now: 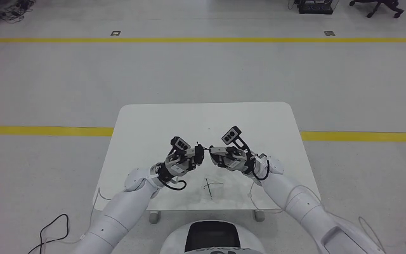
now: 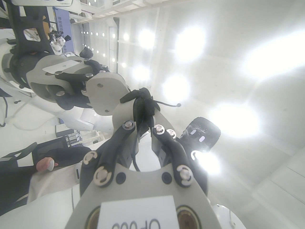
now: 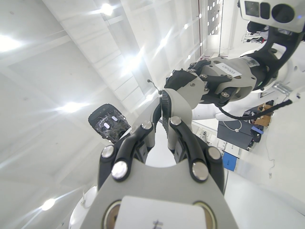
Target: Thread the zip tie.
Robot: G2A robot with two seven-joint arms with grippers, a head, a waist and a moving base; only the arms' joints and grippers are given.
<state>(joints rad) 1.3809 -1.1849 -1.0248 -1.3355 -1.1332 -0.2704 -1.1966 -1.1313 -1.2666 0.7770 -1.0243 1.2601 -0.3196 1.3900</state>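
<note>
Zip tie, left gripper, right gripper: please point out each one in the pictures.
zip tie [image 2: 168, 104], left wrist view, on the thin free end past the fingertips.
left gripper [image 2: 145, 111], left wrist view, where its fingertips meet.
right gripper [image 3: 163, 101], right wrist view, where its fingertips meet.

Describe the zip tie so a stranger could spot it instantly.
Look above the middle of the white table, where the left end effector and right end effector meet tip to tip. The zip tie is the thin black strand pinched between them, one short end sticking out. Unlike the dark cross shape on the tabletop, it is held in the air.
</note>
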